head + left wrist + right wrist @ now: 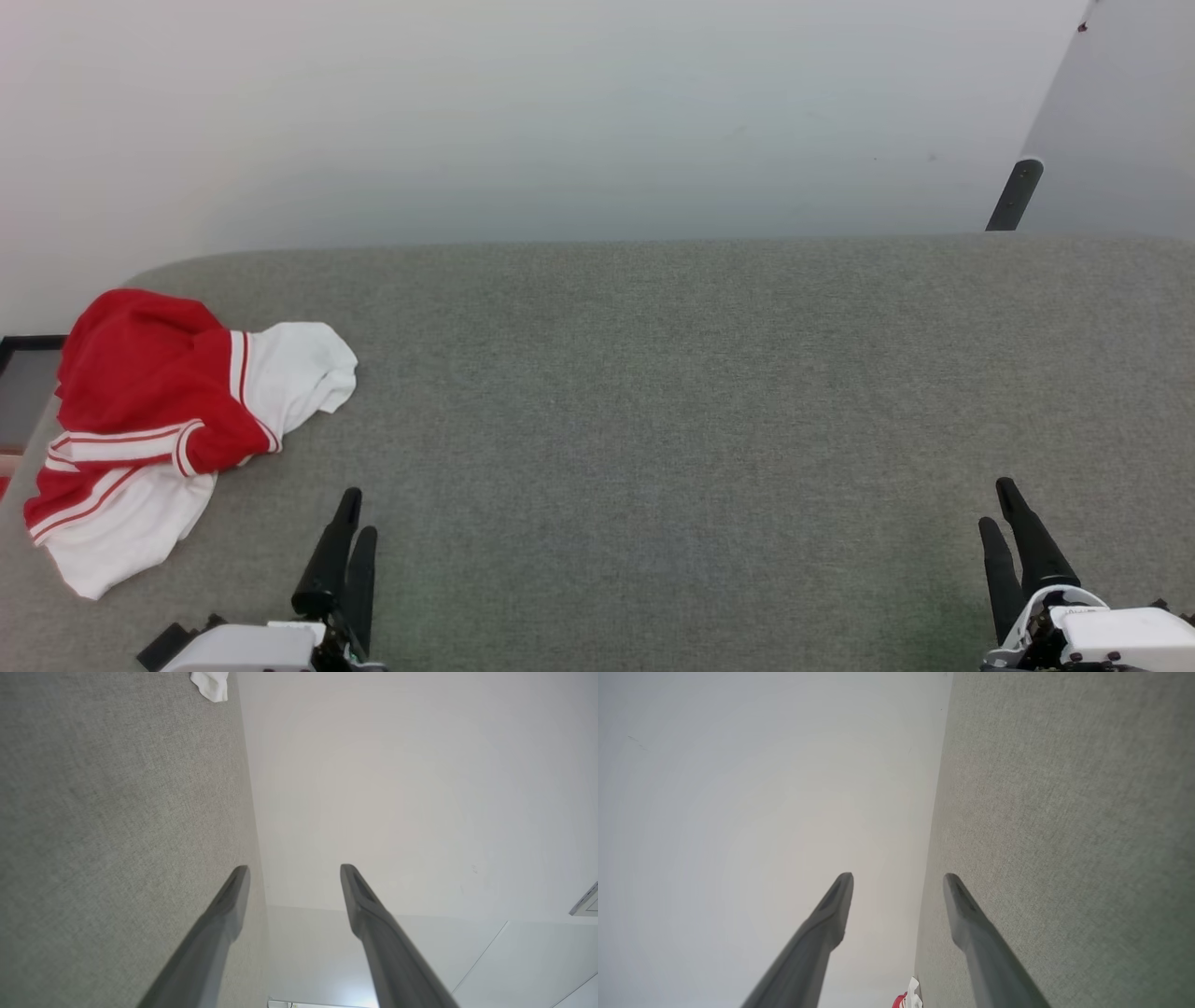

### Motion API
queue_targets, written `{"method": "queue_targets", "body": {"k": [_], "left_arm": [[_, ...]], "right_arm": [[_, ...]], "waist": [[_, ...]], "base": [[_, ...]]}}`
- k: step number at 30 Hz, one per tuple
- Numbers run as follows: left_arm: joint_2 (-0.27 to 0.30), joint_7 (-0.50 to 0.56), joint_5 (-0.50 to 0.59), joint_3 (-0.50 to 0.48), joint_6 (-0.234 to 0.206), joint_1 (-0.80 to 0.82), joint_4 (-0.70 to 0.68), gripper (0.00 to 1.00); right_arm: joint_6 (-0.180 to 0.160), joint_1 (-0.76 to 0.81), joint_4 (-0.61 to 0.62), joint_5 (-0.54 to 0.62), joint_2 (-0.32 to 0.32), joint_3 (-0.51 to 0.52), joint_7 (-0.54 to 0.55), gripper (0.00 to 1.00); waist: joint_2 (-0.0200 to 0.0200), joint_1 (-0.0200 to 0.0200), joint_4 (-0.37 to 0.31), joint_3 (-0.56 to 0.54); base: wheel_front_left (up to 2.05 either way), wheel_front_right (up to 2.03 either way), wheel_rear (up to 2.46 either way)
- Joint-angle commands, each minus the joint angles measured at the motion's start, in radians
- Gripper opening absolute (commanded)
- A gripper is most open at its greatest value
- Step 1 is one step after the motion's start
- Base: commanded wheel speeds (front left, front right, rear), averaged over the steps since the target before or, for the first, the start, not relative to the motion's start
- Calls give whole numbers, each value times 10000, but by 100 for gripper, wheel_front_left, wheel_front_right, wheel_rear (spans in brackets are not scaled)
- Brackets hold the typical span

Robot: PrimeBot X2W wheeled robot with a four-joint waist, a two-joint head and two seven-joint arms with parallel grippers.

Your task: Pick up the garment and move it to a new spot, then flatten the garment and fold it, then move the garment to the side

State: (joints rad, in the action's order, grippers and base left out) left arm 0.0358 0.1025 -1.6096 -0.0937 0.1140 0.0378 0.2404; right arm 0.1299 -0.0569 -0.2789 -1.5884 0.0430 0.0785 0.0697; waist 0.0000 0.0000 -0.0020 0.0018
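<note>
The garment (159, 420), a red shirt with white sleeves and red-and-white striped bands, lies crumpled at the left edge of the grey fabric surface (653, 392). A white corner of the garment (211, 685) shows at the top of the left wrist view, and a small red and white bit of the garment (909, 998) at the bottom of the right wrist view. My left gripper (358, 513) hovers at the lower left, open and empty, to the right of the garment and apart from it. My right gripper (1001, 504) hovers at the lower right, open and empty, far from the garment. In the wrist views the left gripper (294, 870) and the right gripper (898, 879) each show two spread fingers.
A pale wall (560, 121) runs behind the surface. A dark post (1015, 194) stands at the back right corner. A dark frame edge (28, 343) shows beyond the surface's left side. The broad middle of the grey surface lies between the two grippers.
</note>
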Motion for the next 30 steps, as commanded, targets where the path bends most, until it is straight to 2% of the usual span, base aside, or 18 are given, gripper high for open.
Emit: {"method": "queue_targets", "body": {"k": [1,13,21,30], "left_arm": [[67,-49,57,38,-24,82,-283,100],[298,-311,533,242,-175,-176,-942,100],[643,-651,1404,443,-319,-315,-1194,100],[1217,-1228,3083,895,-625,-387,-1262,100]], "right_arm": [[3,-250,228,136,47,-101,-78,100],[4,-329,359,1085,214,-559,-628,100],[5,-409,316,2607,335,-768,-963,100],[5,-518,290,4887,378,-918,-1278,100]], "waist": [[0,0,-1,-1],[0,0,-12,-39],[0,0,-7,-68],[0,0,-10,-88]], "base": [[0,0,0],[0,0,0],[0,0,0],[0,0,0]]}}
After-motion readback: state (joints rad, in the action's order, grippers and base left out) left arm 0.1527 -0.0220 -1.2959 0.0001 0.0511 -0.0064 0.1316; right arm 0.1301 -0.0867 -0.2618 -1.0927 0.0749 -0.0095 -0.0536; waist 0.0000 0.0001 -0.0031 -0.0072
